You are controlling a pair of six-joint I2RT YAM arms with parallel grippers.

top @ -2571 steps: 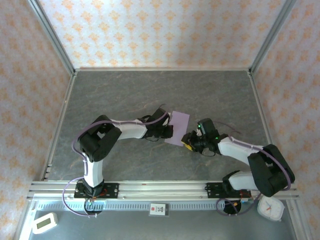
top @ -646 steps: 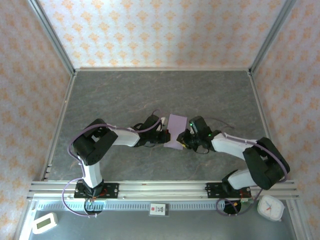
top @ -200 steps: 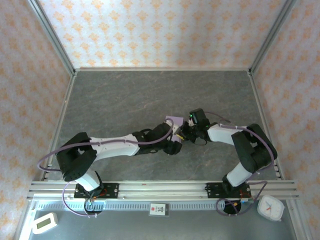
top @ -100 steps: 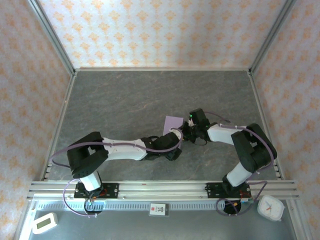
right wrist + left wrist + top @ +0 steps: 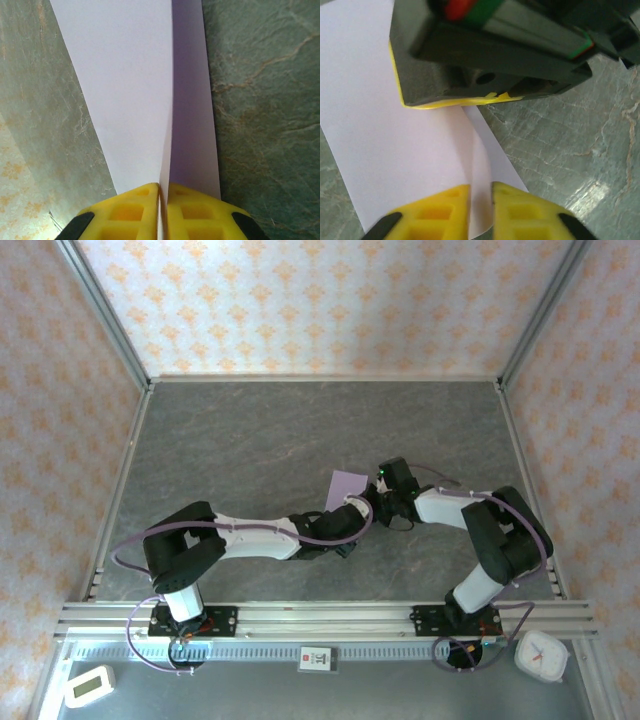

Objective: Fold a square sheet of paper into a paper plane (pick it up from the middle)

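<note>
The lavender sheet of paper [image 5: 346, 484] lies mid-surface [image 5: 250, 440] between the two arms, showing as a narrow strip rather than a square; the right gripper [image 5: 162, 192] has its jaws closed on an upright fold of it, one flap lying flat on each side; the left gripper [image 5: 480, 195] has its jaws pinched almost together on a raised ridge at the sheet's near edge; the work looks early, perhaps a first lengthwise crease forming; no pointed nose or wings are visible, so most folds remain.
</note>
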